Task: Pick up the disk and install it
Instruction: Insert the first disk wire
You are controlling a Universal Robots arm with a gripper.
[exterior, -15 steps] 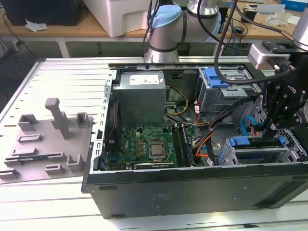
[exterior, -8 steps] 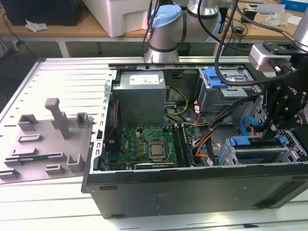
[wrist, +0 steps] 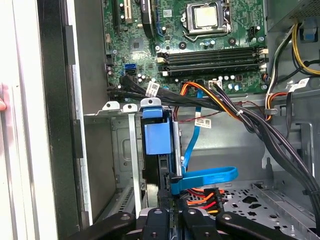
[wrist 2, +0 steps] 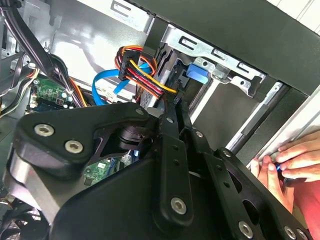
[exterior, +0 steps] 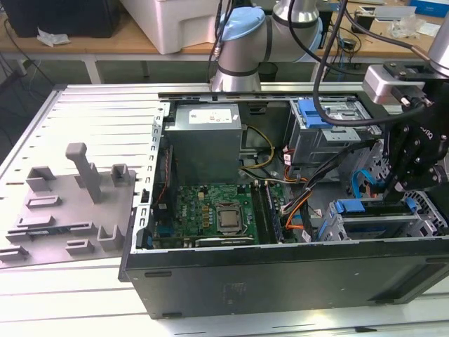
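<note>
gripper (wrist: 170, 212) just behind disk (wrist: 156, 137) — seated in bay

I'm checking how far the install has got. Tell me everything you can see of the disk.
The disk stands on edge in the metal drive cage of the open computer case, seen edge-on: a dark body framed by a blue plastic carrier with a blue tab. A flat blue cable and a red, orange and black cable bundle meet its end. The gripper sits right at that end.
</note>
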